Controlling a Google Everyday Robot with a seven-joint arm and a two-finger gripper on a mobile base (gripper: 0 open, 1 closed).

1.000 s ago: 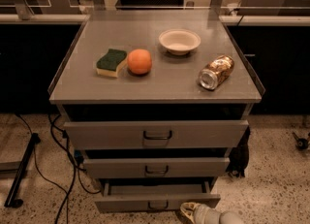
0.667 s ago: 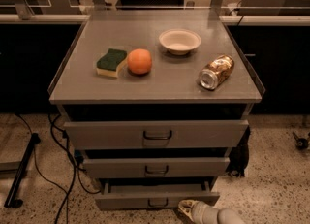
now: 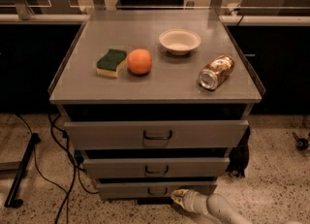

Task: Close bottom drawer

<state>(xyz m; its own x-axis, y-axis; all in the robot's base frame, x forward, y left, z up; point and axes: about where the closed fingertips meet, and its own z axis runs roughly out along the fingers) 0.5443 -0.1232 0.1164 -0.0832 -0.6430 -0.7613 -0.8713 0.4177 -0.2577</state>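
The bottom drawer [image 3: 121, 190] is the lowest of three grey drawers in the cabinet, with a small dark loop handle [image 3: 157, 190]. Its front stands slightly out from the cabinet, with a dark gap above it. My gripper [image 3: 176, 197] comes in from the bottom right on a pale arm. Its tip sits just below and right of the handle, against the lower edge of the drawer front.
The middle drawer [image 3: 111, 168] and top drawer [image 3: 106, 134] are above. On the cabinet top lie a green-yellow sponge [image 3: 111, 62], an orange [image 3: 139, 61], a white bowl [image 3: 179, 41] and a can on its side [image 3: 216, 72]. Black cables [image 3: 63, 169] trail on the floor left.
The bottom drawer front has moved back toward the cabinet and sticks out less. My gripper has followed it inward against the front.
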